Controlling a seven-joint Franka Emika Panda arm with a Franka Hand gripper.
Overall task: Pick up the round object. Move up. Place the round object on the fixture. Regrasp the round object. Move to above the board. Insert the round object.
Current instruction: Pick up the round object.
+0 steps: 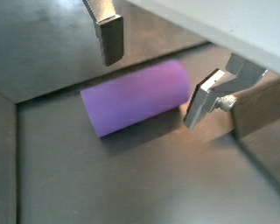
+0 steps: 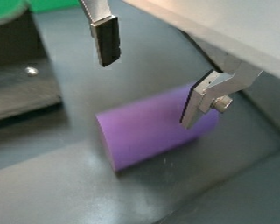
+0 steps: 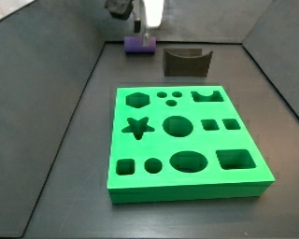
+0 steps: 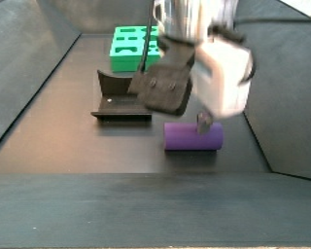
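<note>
Above one round object: end effector

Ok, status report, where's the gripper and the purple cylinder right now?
Gripper open, fingers above the purple cylinder, not closed on it. Cylinder lying on its side on the floor. Fixture and green board apart from it, nothing in the way.
</note>
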